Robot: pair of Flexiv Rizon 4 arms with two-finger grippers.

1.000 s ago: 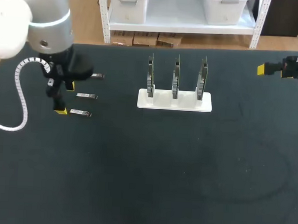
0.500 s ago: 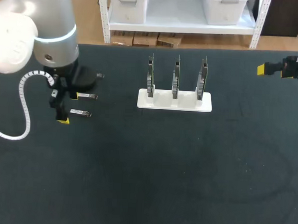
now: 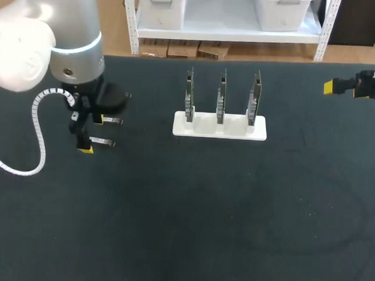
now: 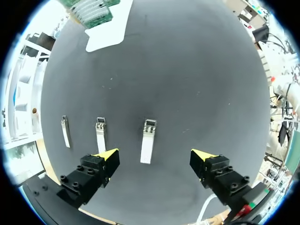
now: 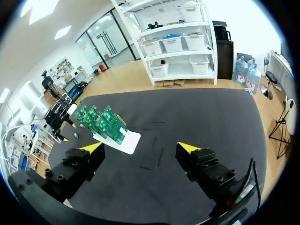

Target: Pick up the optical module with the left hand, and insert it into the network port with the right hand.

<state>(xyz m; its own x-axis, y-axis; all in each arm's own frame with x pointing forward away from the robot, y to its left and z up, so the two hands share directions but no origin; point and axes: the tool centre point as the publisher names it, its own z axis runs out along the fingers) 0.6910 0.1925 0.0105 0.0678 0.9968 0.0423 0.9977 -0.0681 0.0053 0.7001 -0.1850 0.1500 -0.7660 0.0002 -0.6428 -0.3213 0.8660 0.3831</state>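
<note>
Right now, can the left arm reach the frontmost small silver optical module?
Probably yes: the left gripper hangs open over that small silver optical module, which lies between its fingers with nothing covering it. The neighbouring module sits close to one finger.

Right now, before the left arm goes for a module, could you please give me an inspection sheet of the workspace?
Surface: dark table, flat.
Job's things: three optical modules lying apart in a row; white stand holding three upright circuit boards; ports too small to tell.
Clutter: nothing seen.
Grippers: left gripper open, fingers either side of the end module, not gripping it; right gripper open, empty, at the table's far right edge.
Cables: white coiled cable hanging from the left arm.
Surroundings: white shelf with storage bins beyond the table.
</note>
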